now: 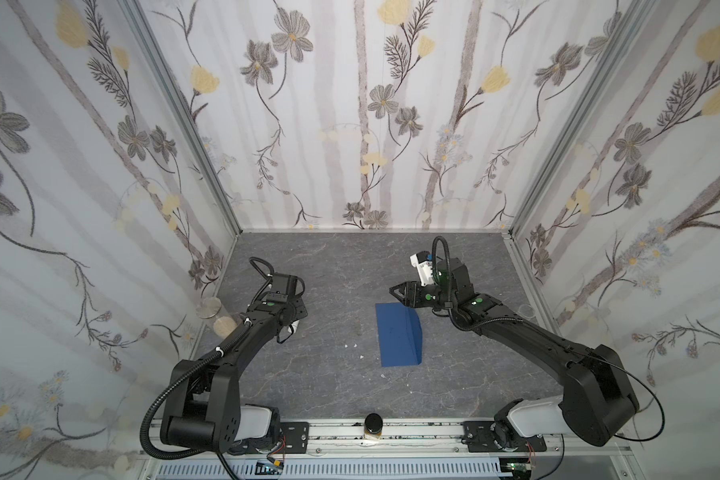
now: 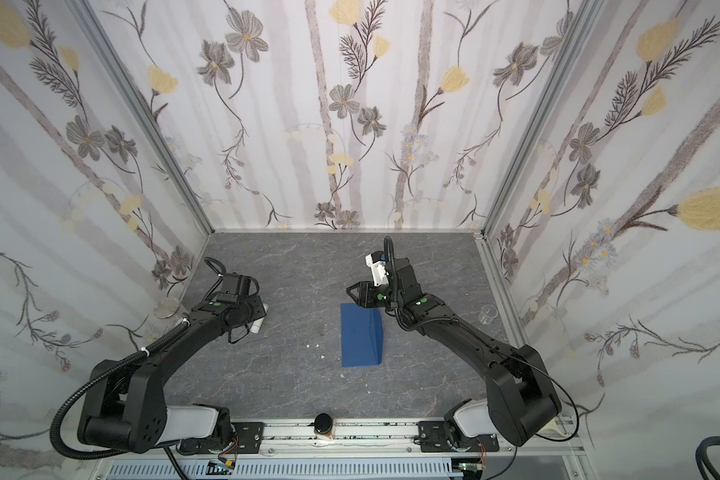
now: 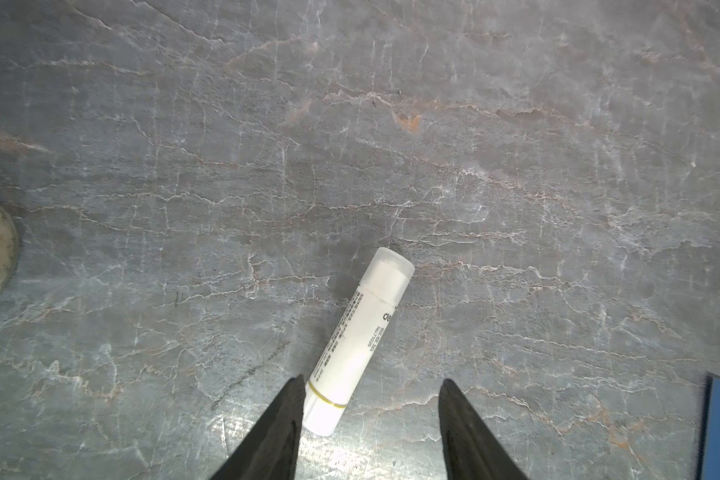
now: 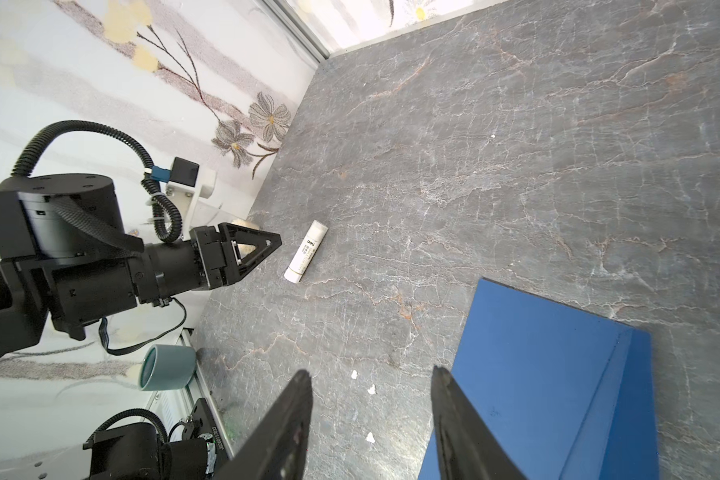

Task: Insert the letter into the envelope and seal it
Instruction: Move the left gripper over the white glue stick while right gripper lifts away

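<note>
The dark blue long rectangular paper envelope lies flat near the middle of the grey marble-patterned table, one short end toward the rear wall. Its flap is open, sticking out along the right long side. The right gripper is near the envelope's far end, jaws standing apart and grasping nothing; in the right wrist view one finger overlaps the envelope's edge. The left gripper is well to the left of the envelope, jaws likewise apart and empty. A white cylindrical glue-stick tube with a translucent cap lies on its side on the table; its base end sits between the left fingers, close against one of them. A few small white scraps lie on the table just left of the envelope.
</note>
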You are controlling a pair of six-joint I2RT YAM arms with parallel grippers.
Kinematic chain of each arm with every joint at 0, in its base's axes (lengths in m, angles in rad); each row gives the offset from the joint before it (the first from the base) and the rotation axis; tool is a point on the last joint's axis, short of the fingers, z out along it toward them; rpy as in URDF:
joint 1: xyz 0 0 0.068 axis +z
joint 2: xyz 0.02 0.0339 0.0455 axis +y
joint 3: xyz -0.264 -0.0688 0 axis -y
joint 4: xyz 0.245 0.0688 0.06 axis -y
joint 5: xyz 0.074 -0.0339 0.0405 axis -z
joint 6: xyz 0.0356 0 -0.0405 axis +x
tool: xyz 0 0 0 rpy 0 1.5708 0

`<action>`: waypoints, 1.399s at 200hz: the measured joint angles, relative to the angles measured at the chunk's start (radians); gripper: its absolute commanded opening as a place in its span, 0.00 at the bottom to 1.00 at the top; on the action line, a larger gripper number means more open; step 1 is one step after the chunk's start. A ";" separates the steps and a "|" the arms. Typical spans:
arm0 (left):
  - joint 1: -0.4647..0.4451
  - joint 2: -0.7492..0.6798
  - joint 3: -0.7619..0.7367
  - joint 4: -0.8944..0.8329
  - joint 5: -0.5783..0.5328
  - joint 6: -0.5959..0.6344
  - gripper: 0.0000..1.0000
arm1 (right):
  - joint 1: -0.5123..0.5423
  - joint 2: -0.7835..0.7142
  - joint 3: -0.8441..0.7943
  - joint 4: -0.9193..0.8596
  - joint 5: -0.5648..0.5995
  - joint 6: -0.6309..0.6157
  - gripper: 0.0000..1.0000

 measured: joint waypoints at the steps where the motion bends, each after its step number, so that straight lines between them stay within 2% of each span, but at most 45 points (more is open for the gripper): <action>1: 0.000 0.001 0.001 0.000 0.000 0.000 0.53 | -0.001 0.000 -0.002 0.003 -0.001 0.000 0.49; 46: 0.022 0.026 0.014 -0.019 -0.027 0.012 0.56 | -0.039 0.017 -0.050 0.030 -0.054 -0.003 0.50; 161: 0.039 0.264 0.114 -0.039 0.018 0.119 0.42 | -0.071 0.107 -0.060 0.083 -0.129 0.002 0.49; 280: 0.039 0.274 0.105 -0.116 0.051 0.153 0.37 | -0.074 0.138 -0.060 0.117 -0.154 0.027 0.49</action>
